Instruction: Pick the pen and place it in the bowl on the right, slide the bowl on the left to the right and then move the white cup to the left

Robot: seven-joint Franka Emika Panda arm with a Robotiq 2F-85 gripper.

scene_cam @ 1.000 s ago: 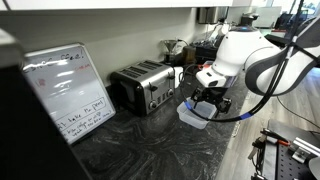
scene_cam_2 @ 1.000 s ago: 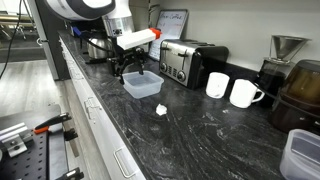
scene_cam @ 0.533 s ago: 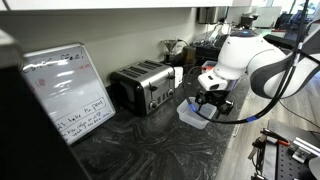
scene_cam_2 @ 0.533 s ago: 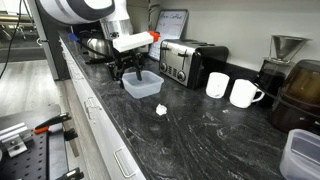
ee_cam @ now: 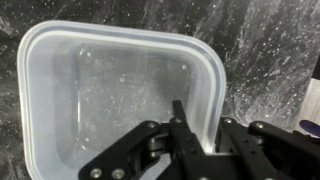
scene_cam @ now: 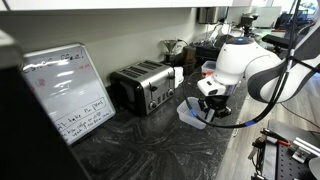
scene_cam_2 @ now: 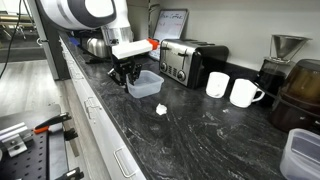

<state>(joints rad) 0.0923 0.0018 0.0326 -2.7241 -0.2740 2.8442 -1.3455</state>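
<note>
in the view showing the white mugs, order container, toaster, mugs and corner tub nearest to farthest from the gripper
1. clear container, at the gripper
2. toaster, behind and right of it
3. white mugs, further right
4. tub, far right edge

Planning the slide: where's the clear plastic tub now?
In an exterior view, the clear rectangular plastic tub sits in front of the silver toaster, the gripper at its rim.

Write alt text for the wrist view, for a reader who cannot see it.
A translucent, rounded-rectangle plastic container with nothing visible inside sits on a dark marbled countertop, filling most of the frame. From the bottom edge, the robot's black jaws reach in, closing, and appear to straddle the container's right wall.
</note>
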